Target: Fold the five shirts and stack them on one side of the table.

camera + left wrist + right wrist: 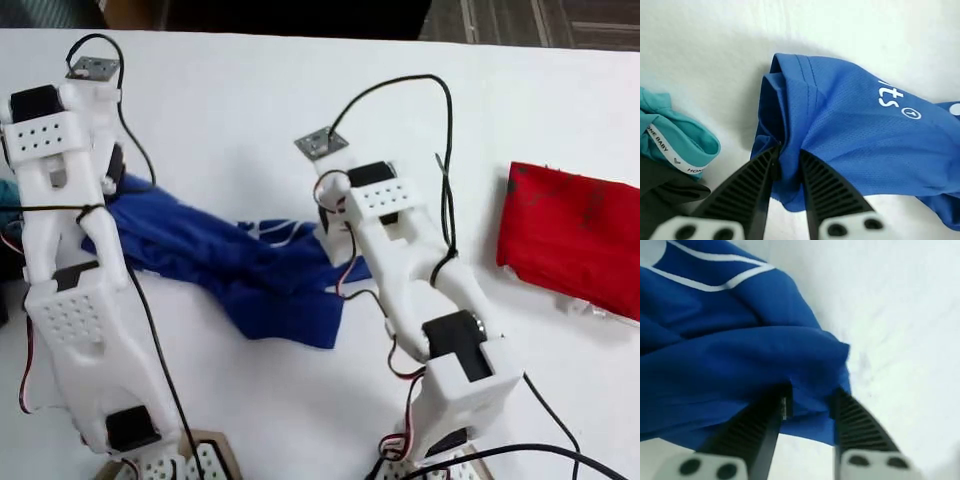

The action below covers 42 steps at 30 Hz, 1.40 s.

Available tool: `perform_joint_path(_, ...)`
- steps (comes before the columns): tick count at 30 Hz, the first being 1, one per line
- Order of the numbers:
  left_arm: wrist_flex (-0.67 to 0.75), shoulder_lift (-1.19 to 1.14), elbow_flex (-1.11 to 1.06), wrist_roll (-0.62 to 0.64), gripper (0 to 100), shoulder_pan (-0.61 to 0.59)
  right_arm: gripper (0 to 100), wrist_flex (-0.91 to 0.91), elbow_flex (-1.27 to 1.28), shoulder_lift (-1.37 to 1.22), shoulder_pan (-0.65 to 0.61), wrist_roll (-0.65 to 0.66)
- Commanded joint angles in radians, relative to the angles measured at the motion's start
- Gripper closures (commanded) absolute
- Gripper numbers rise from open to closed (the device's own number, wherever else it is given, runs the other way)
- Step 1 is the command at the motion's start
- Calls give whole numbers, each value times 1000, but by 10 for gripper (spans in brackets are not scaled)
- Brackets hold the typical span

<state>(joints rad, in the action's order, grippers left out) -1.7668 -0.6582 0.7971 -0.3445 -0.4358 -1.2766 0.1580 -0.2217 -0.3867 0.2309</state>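
- The white table (250, 90) is the biggest thing I see; it carries both arms and all the cloth.
- The 2 arms stand side by side at the near edge of the table. In the high view the left arm (70, 300) is on the side of the teal cloth, and the right arm (420, 290) is nearer to the red cloth.
- The blue shirt (250, 275) lies crumpled on the table, stretched between the 2 arms, and it has white print on it.
- The red shirt (575, 235) lies as a flat rectangle on the table, beyond the right arm and well apart from the blue shirt.
- A teal shirt (685, 135) lies bunched near the blue shirt's end on the left arm's side, not touching it. A dark garment (660, 185) lies against the teal one.
- The left gripper (789, 165) is clenched on a stitched fold at the edge of the blue shirt; the cloth is pinched between its black ribbed fingers (752, 187).
- The right gripper (810, 405) is open at the other end of the blue shirt; its fingers (757, 422) are apart over the cloth, just above the table.
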Motion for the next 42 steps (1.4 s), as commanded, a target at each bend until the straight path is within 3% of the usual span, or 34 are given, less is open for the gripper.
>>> perform_joint_path(1,-14,34,47,-5,972,-11,983,8,-54,5,10,-5)
perform_joint_path(10,-14,40,56,-6,972,-11,978,-7,-86,36,19,8)
perform_joint_path(19,-14,104,61,-9,972,-8,978,-119,-287,248,62,198)
perform_joint_path(28,-14,133,28,-11,890,-25,978,-127,-327,283,156,201)
perform_joint_path(42,-12,126,-44,-11,921,-26,978,-125,-328,288,159,201)
